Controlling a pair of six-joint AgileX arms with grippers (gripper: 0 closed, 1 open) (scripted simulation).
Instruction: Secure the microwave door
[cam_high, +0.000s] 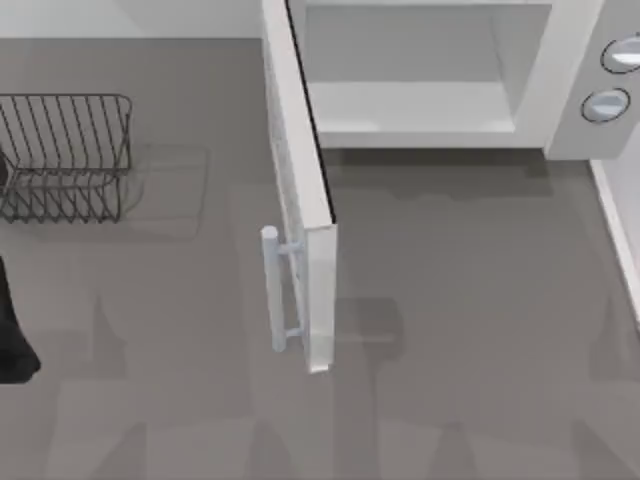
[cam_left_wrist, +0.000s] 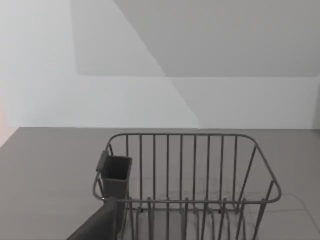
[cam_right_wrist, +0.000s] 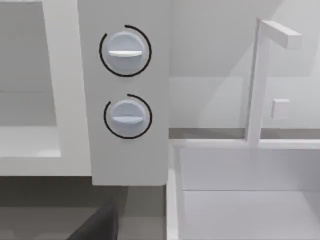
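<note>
The microwave (cam_high: 575, 60) stands at the back of the table, right of centre, with its pale cavity (cam_high: 410, 100) exposed. The microwave door (cam_high: 300, 150) is swung wide open, sticking out towards the table's front from the cavity's left side. Its pale bar handle (cam_high: 272, 290) faces left. Two round grey knobs (cam_high: 606, 104) sit on the right-hand panel, and the right wrist view looks straight at these knobs (cam_right_wrist: 125, 50). My left gripper (cam_high: 10, 330) is a dark shape at the far left edge, well away from the door. My right gripper (cam_right_wrist: 97, 225) is low, in front of the knob panel.
A dark wire rack (cam_high: 65, 155) stands at the left; it appears again as the rack (cam_left_wrist: 190, 185) with a small dark cup (cam_left_wrist: 116, 172) on its rim. A white basin (cam_right_wrist: 250, 200) with a tap (cam_right_wrist: 260, 75) lies right of the microwave. Grey tabletop (cam_high: 470, 350) spreads before the cavity.
</note>
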